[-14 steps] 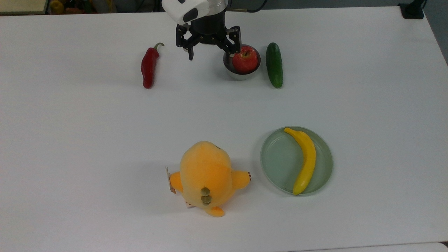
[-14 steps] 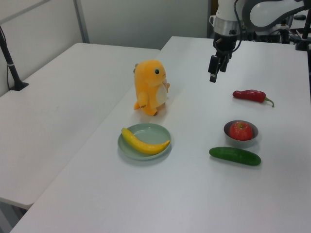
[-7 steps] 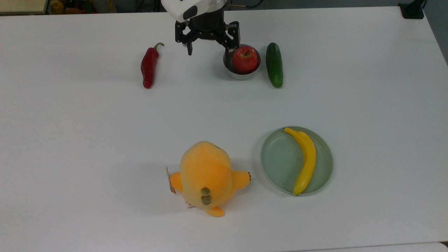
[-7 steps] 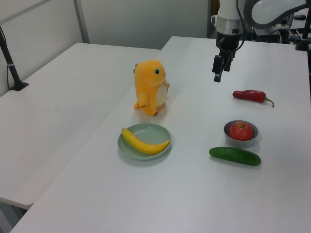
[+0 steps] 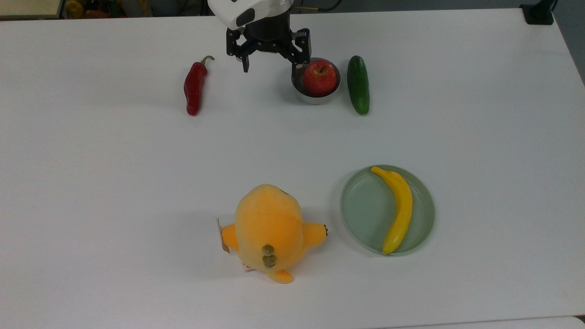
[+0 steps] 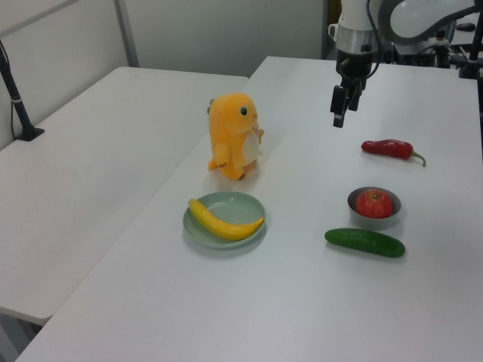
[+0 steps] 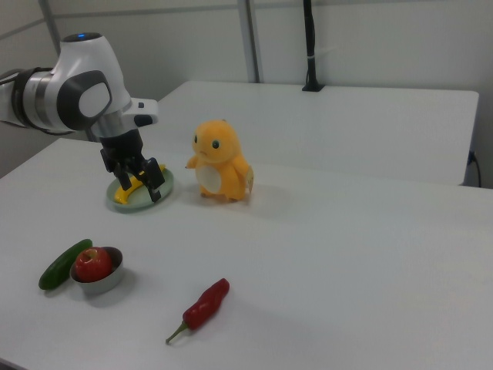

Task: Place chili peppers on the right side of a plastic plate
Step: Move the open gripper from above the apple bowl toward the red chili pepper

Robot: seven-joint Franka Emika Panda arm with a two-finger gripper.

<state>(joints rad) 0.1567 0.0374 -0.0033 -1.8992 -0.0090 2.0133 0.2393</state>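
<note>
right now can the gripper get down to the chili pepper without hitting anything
Probably yes: the open gripper hangs above bare table between the chili pepper and the bowl, and nothing lies against or over the pepper.

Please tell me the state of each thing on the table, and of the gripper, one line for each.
Gripper: open, empty, above the table.
Chili pepper: lying flat on the table, untouched.
Plate: holds the banana.
Banana: lying in the plate.
Bowl: upright, holds the apple.
Apple: stem up.
Cucumber: lying flat.
Plush toy: standing upright.

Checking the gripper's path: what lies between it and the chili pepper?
Nothing: in the top view, bare white table separates the open gripper from the chili pepper.
</note>
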